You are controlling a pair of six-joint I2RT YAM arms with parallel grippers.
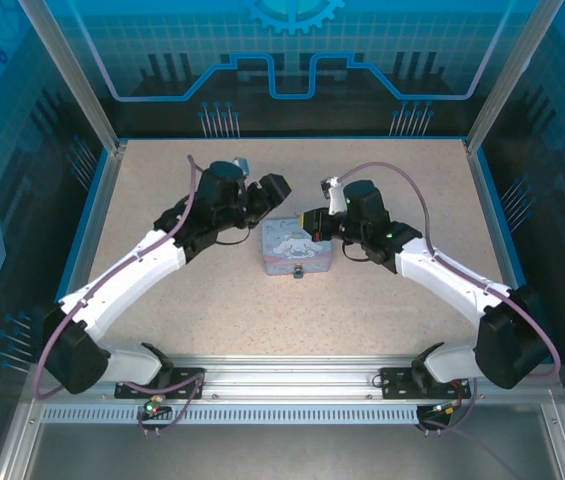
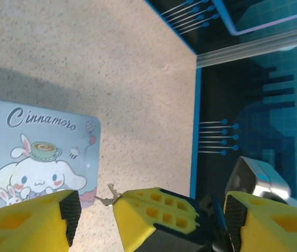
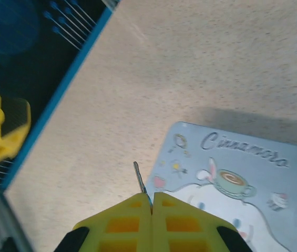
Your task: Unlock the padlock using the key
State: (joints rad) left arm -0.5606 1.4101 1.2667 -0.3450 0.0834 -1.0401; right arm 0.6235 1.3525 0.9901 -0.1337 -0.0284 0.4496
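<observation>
My right gripper (image 3: 152,197) is shut on the key (image 3: 139,178), whose thin silvery blade sticks out past the yellow fingertips. It hovers at the far right corner of the lavender cartoon tin (image 3: 243,173). My left gripper (image 2: 151,212) stands open, its two fingers either side of the right gripper's shut fingertips (image 2: 153,210), and the key (image 2: 106,198) pokes out beside the tin (image 2: 32,157). From above, both grippers, left (image 1: 272,195) and right (image 1: 312,218), meet just behind the tin (image 1: 292,245). The padlock (image 1: 300,271) is a tiny dark shape at the tin's near side.
The speckled tabletop (image 1: 212,300) has a blue border and aluminium frame posts (image 1: 112,150) at the back corners. The table's far blue edge (image 2: 194,131) runs well beyond the grippers. Both arms reach inward from the near rail (image 1: 292,385).
</observation>
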